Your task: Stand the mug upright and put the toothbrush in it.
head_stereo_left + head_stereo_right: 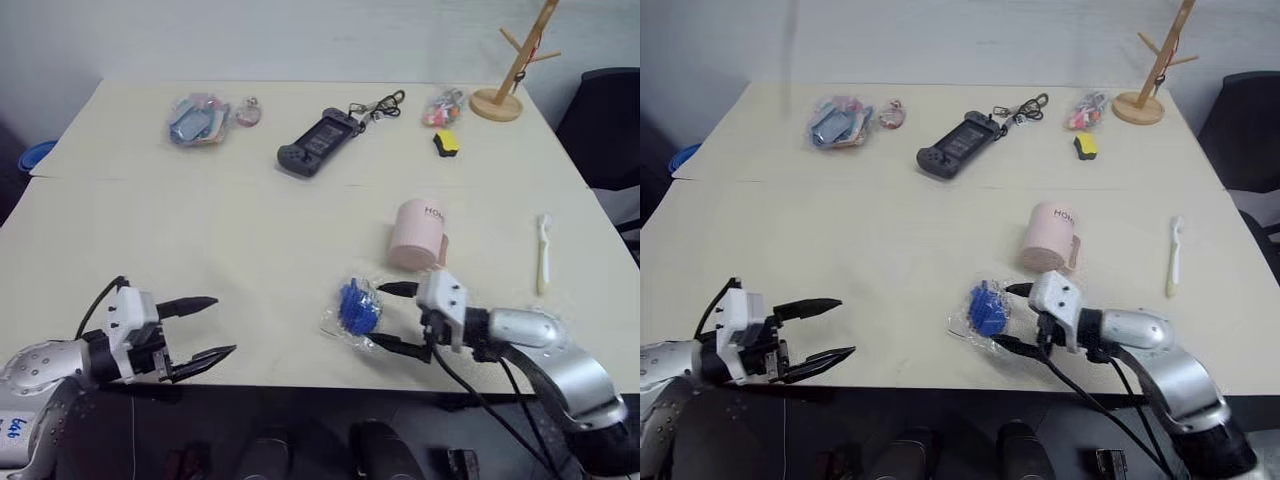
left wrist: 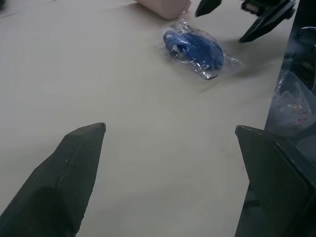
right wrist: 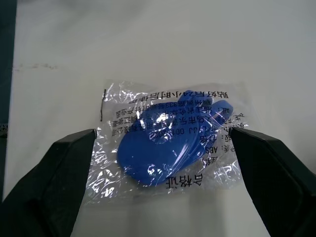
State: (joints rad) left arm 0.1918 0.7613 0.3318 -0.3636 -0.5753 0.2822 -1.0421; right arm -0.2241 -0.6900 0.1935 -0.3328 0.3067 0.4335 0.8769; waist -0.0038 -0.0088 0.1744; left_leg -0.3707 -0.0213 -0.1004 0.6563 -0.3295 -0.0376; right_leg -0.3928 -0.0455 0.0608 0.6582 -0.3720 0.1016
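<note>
Right hand [image 1: 396,318] spread wide, empty, fingers flanking a bagged blue item [image 1: 355,308] without gripping. Left hand [image 1: 208,328] open, empty. Mug [image 1: 419,234] lies tipped on the worktop [image 1: 200,220].

On my pale beige table [image 1: 200,250], close to its near edge, I see a crinkled clear plastic packet holding something bright blue [image 1: 352,310], with dark print on its wrapper. Along the far side I can make out a clear bag of mixed colourful bits [image 1: 197,119] with a small round pinkish trinket [image 1: 248,113] just beside it, a long black game controller [image 1: 319,141] with a dark cord and clip [image 1: 380,106] at its end, another small bag of bright items [image 1: 443,106] and a little yellow and black block [image 1: 446,143]. A wooden branched stand on a round base [image 1: 511,72] rises at the far right corner, and a blue round object [image 1: 36,156] peeks past the left edge.
</note>
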